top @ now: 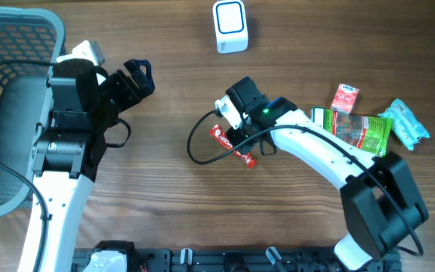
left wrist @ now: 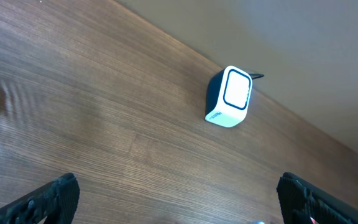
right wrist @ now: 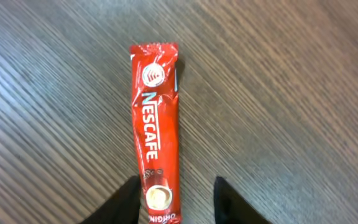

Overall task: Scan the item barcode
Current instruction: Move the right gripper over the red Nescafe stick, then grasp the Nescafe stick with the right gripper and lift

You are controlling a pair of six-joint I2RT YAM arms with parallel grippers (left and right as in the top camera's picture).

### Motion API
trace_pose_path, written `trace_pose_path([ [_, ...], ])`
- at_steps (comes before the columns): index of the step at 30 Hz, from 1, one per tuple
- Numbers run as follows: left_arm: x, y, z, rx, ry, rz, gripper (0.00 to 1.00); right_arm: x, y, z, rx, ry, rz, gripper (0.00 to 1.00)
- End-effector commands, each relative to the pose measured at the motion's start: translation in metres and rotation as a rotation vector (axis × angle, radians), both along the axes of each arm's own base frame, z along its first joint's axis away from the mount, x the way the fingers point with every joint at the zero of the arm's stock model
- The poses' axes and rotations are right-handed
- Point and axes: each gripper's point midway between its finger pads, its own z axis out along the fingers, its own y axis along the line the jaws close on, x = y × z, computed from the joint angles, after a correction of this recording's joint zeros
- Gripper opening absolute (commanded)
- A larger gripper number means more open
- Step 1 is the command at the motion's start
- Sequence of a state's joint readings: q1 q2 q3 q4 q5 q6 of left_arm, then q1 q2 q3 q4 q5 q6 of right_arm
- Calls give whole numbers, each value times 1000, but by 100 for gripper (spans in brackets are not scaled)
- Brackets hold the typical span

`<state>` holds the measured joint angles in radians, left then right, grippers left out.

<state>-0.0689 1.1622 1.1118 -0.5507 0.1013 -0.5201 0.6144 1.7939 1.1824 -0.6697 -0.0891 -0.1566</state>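
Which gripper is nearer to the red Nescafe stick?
Right. The right gripper hangs directly over the Nescafe stick, fingers straddling one end; the left gripper sits far off, near the basket.

Across my wooden table (top: 165, 219): a grey mesh basket (top: 13, 41) at nine o'clock; at three o'clock, a small red carton (top: 345, 97), a green packet (top: 368, 132) just beside it, then a teal packet (top: 408, 125).
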Motion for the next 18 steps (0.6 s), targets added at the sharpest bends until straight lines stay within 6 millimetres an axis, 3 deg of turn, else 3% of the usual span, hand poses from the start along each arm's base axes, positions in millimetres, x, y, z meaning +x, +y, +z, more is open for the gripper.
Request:
trace_pose_path([
  [1, 1, 3, 0, 17, -4, -2, 100, -8, -1, -21, -24, 55, 5, 31],
  [6, 1, 3, 0, 17, -4, -2, 100, -6, 6, -33, -6, 67, 16, 29],
  [11, 1, 3, 0, 17, -4, -2, 100, -8, 14, -47, 0, 74, 69, 21],
  [18, 1, 3, 0, 17, -4, -3, 100, -10, 16, -61, -22, 85, 91, 30],
])
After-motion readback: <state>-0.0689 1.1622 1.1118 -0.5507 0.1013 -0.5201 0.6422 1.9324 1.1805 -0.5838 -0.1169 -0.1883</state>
